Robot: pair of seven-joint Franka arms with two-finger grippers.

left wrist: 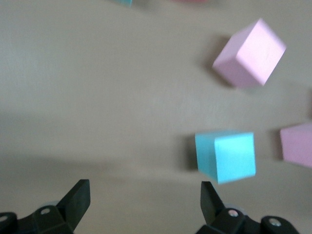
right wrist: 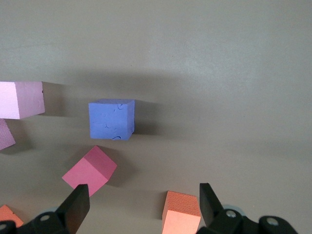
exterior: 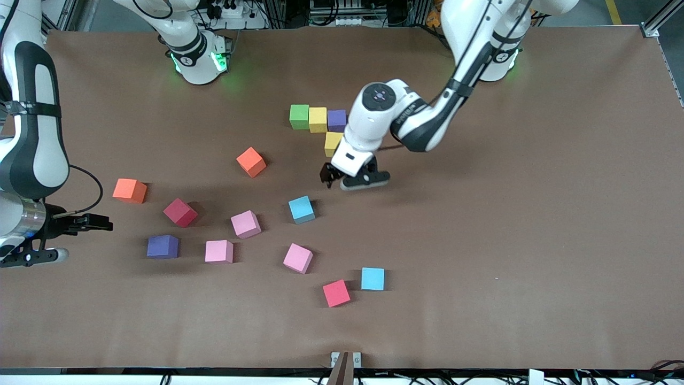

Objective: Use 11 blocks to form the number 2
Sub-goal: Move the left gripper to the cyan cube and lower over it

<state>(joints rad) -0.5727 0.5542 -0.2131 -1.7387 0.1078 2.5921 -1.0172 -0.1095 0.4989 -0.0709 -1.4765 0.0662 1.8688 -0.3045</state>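
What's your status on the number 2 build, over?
Left gripper open, empty, over bare table by the placed row. Right gripper open, waiting at its end. Four blocks placed; nearest loose one, light blue block. Nothing in the way.

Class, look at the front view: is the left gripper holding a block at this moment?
No: the left gripper hangs open and empty over bare table, between the second yellow block and a light blue block.

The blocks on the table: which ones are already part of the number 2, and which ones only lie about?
Placed in the figure: green block, yellow block, purple block, second yellow block.

Loose: two orange, two red, three pink, two light blue, one purple block.
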